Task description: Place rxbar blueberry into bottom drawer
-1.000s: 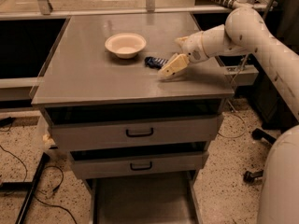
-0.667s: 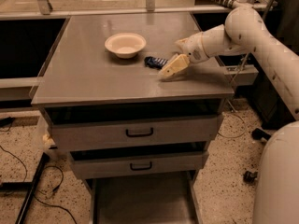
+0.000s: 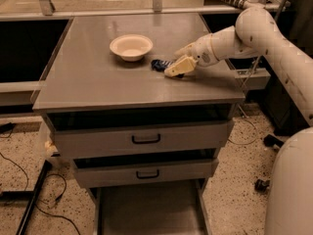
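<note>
Warm, dim light fell from above, leaving a soft sheen on the far part of the grey counter top. The gripper, low over its right side, cast a small dark shadow beneath itself. The recesses above the drawer fronts lay black.

Jaws at rxbar blueberry right of bowl, bottom drawer below

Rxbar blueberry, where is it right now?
In the camera view the rxbar lies on the cabinet top, right of centre, just right of the bowl, with the hand at its right end.
</note>
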Controlling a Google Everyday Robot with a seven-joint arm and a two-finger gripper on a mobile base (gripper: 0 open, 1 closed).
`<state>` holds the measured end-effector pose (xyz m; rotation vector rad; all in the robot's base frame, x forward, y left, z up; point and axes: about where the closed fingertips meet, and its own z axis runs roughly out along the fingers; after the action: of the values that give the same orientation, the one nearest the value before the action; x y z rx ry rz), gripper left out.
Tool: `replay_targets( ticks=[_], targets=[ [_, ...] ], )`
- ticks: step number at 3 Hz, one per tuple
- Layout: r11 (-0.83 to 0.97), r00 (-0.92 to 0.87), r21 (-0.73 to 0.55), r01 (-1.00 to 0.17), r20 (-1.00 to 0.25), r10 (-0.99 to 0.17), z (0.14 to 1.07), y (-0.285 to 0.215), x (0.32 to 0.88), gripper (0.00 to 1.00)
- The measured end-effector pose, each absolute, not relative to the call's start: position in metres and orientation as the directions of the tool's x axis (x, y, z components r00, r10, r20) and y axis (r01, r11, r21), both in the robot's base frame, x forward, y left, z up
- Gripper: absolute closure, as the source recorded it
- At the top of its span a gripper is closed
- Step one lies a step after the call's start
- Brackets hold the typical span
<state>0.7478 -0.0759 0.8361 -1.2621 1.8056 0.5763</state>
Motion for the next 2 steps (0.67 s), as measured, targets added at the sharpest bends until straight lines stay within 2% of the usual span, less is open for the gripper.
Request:
replay_targets(
  ticks=[2],
  targets=[
    [0.388, -0.142, -0.091, -0.917, -0.835, -0.532, 0.836, -0.0758, 0.7478, 0.89]
  ],
)
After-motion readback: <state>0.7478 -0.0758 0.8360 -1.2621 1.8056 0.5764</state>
